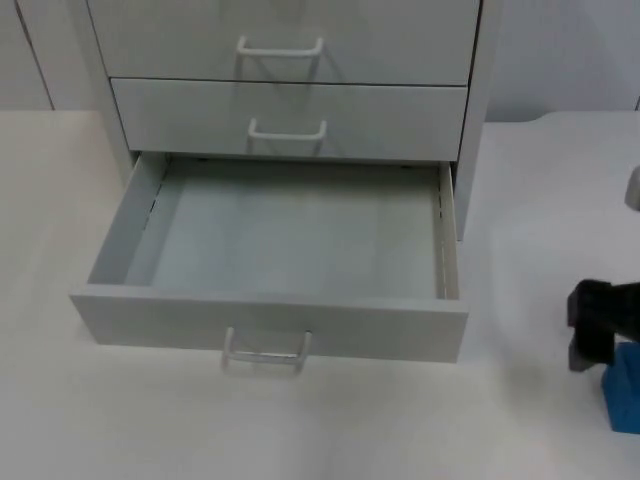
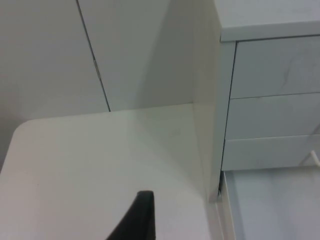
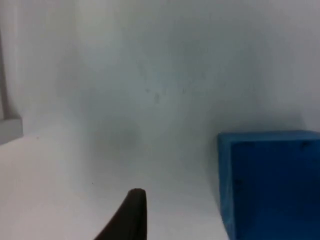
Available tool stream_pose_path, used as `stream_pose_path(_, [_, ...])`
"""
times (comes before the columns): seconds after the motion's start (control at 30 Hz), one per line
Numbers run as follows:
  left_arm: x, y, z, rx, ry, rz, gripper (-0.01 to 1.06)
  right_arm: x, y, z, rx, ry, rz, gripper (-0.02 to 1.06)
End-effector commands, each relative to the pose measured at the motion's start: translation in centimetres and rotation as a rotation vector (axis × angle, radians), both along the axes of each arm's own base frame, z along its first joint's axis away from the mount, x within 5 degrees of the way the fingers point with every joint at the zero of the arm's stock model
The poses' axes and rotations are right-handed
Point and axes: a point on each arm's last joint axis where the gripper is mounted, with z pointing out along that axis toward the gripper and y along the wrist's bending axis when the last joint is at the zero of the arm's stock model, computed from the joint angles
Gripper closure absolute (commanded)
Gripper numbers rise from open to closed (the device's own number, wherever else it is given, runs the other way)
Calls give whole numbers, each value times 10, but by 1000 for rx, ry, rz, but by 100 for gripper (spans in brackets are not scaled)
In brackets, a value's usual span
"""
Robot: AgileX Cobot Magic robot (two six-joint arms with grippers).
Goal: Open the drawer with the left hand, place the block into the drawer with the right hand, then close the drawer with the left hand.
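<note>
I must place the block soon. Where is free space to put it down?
The open bottom drawer is bare between its four walls. The table before its front panel is also free. It is crowded at the right edge, where the right hand meets the blue block.

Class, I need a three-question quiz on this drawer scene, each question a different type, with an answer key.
1. True or false: the bottom drawer is open.
2. The block is: A red, B blue, C green.
3. Fill in: the right gripper is beside the block, right of the ___.

Key: 1 true, and nothing lies in it. 2 B. 3 drawer. The left gripper waits left of the cabinet.
</note>
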Motion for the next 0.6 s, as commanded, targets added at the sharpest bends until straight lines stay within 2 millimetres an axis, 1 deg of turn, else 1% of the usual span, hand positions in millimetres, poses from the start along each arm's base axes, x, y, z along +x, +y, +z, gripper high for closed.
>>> stream_pose_path(0.0, [-1,1,2,0,-11,3,0,2,3,-9,6,4,-5,0])
stream_pose_path(0.13, [-1,1,2,2,-8,4,0,3,2,-14,-4,7,-21,0])
stream_pose_path(0.23, [-1,1,2,8,-6,5,0,3,2,-14,-11,4,-9,0])
stream_pose_path(0.27, [-1,1,2,10,-7,5,0,3,2,-16,-16,8,-9,1])
stream_pose_path(0.3, [-1,1,2,12,-7,5,0,3,1,-17,-20,14,-13,4])
stream_pose_path(0.33, [-1,1,2,14,-10,5,0,3,1,-19,-28,18,-16,10])
stream_pose_path(0.37, [-1,1,2,14,-10,5,0,4,0,-21,-38,18,-16,28])
stream_pose_path(0.4, [-1,1,2,14,-10,5,0,4,0,-21,-38,18,-16,28])
stream_pose_path(0.43, [-1,1,2,14,-10,5,0,4,0,-23,-38,21,-25,45])
stream_pose_path(0.47, [-1,1,2,14,-10,5,0,3,-1,-23,-45,24,-53,70])
stream_pose_path(0.5, [-1,1,2,14,-10,5,0,4,-3,-23,-57,19,-68,104])
stream_pose_path(0.57, [-1,1,2,14,-10,5,0,6,-5,-21,-76,-7,-69,104])
